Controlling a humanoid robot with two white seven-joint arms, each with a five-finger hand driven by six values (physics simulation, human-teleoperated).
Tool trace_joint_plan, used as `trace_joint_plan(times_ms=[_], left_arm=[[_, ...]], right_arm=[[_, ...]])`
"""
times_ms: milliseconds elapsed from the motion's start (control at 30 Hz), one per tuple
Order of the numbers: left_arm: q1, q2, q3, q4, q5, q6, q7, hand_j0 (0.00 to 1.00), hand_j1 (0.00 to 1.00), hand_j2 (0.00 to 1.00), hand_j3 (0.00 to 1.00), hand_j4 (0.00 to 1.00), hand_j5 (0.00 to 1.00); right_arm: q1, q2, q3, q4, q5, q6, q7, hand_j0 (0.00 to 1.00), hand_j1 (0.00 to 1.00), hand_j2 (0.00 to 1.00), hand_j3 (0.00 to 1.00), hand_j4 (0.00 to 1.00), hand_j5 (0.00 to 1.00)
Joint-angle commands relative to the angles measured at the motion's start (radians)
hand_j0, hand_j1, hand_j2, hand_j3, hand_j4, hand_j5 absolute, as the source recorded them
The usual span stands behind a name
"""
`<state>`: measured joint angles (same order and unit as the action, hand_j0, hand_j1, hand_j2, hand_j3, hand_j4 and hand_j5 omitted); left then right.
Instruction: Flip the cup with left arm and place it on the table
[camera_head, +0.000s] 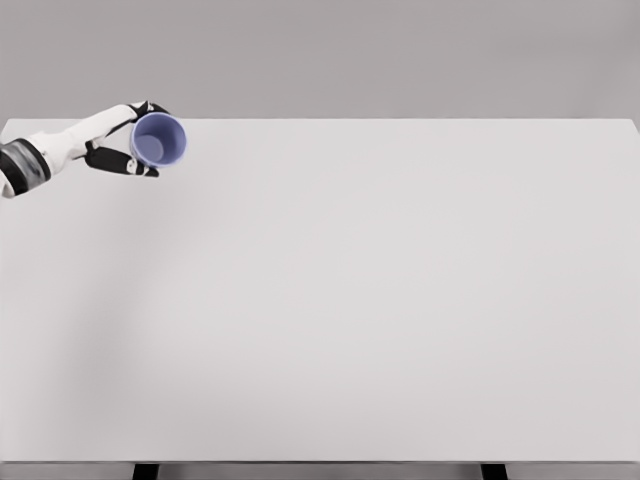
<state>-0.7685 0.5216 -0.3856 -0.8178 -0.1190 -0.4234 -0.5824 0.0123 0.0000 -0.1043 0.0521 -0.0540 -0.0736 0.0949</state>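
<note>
A pale blue cup (159, 140) is held near the table's far left corner, tipped so its open mouth faces the camera and its inside shows. My left hand (130, 140) comes in from the left edge and is shut on the cup, fingers wrapped around its side from behind and below. The white forearm (55, 148) stretches out over the table's left edge. Whether the cup touches the table cannot be told. The right arm is out of view.
The white table (340, 300) fills most of the view, its far edge running just behind the cup. Two dark table legs (146, 471) show at the bottom edge.
</note>
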Motion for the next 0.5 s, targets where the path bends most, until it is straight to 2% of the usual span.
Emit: trace_joint_plan(times_ms=[0, 333, 467], left_arm=[[0.002, 0.0, -0.003, -0.003, 0.067, -0.002, 0.001, 0.56, 0.56, 0.56, 0.56, 0.56, 0.56], [0.035, 0.0, -0.006, 0.002, 0.188, -0.091, 0.003, 0.57, 0.57, 0.57, 0.57, 0.57, 0.57], [0.064, 0.0, -0.006, -0.003, 0.194, -0.091, 0.004, 0.57, 0.57, 0.57, 0.57, 0.57, 0.57]], right_arm=[[0.0, 0.0, 0.0, 0.0, -0.001, 0.0, 0.0, 1.0, 1.0, 1.0, 1.0, 1.0, 1.0], [0.0, 0.0, 0.0, 0.0, 0.0, 0.0, 0.0, 1.0, 1.0, 1.0, 1.0, 1.0, 1.0], [0.0, 0.0, 0.0, 0.0, -0.001, 0.0, 0.0, 1.0, 1.0, 1.0, 1.0, 1.0, 1.0]])
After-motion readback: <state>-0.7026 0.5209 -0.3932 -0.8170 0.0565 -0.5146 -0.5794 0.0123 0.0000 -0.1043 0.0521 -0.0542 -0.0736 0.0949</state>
